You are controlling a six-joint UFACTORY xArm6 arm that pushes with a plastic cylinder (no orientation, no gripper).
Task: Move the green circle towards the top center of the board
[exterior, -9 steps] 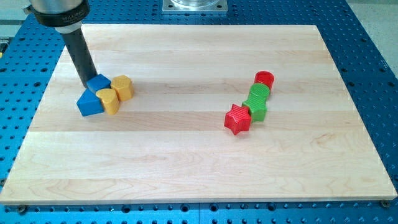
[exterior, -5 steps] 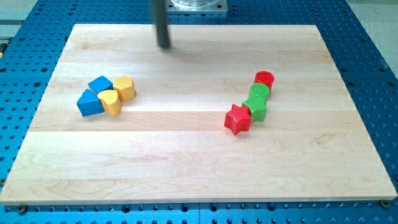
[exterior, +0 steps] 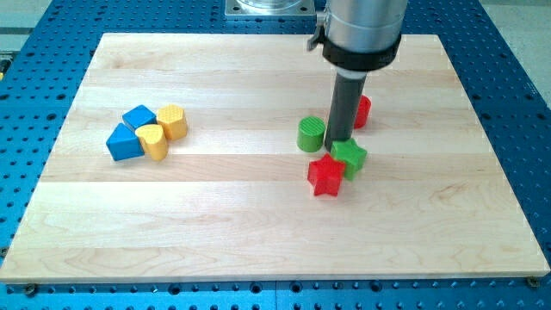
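Camera view: rod tip is set just right of green circle, apparently for shoving it; no fingers fitted, state untellable.

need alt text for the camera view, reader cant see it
My tip sits between the green circle on its left and the green star, with the red star below and a red block behind the rod. Blue and yellow blocks cluster on the view's left.

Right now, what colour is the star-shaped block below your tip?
Red star, clearest in the camera view.
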